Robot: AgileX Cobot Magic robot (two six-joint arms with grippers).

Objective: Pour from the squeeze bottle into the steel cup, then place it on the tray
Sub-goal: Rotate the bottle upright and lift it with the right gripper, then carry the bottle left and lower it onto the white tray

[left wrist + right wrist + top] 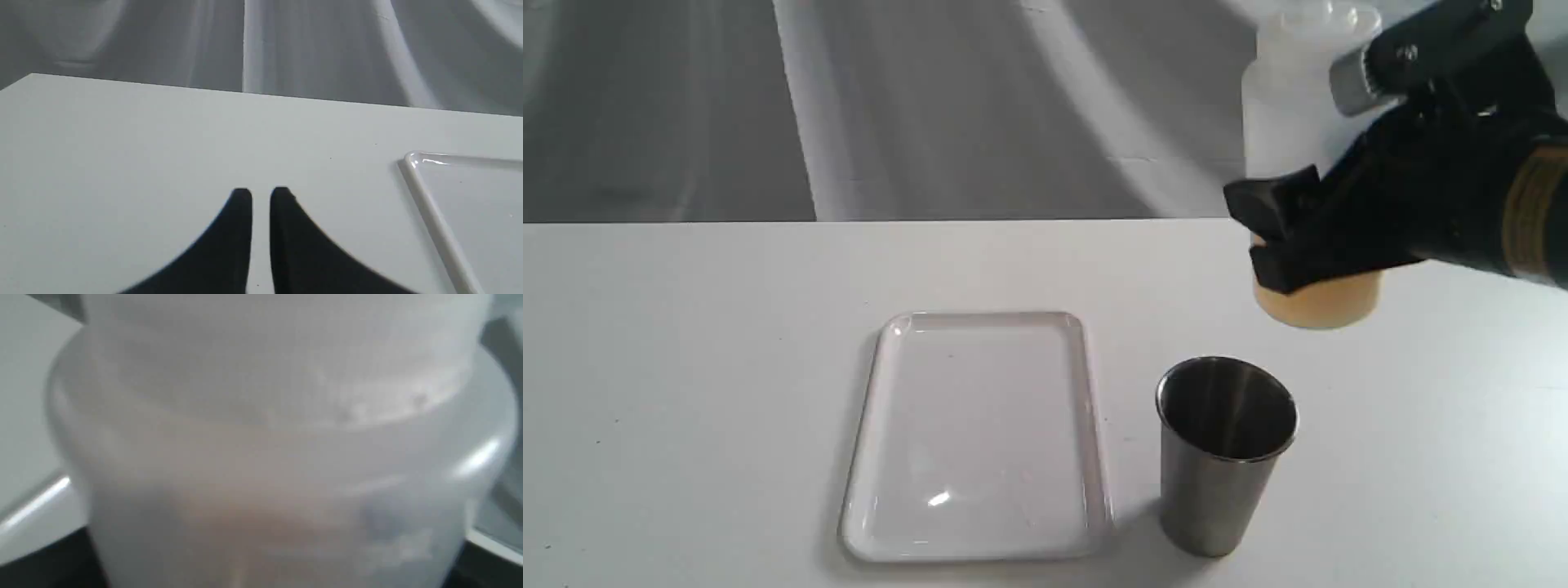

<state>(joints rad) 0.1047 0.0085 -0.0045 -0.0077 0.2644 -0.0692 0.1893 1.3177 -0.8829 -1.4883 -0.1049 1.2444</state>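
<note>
Found a white table [686,367] bearing the tray and steel cup. Noted the tray [980,316] lying flat near the middle of the exterior view. Located the squeeze bottle [1282,122] upright at the right, beyond the steel cup [1217,490] and well apart from the tray, with amber liquid low in its base. Saw that base hanging clear of the table. Recorded the steel cup standing upright, mouth up, just right of the tray and not touching it. Confirmed the right gripper [1274,237] clamped across the bottle's lower body, above the liquid line. Found the right wrist view filled by the blurred bottle wall. Saw the left gripper [260,194] well above bare table away from the tray, jaws parted by a narrow slit, gripping nothing.
</note>
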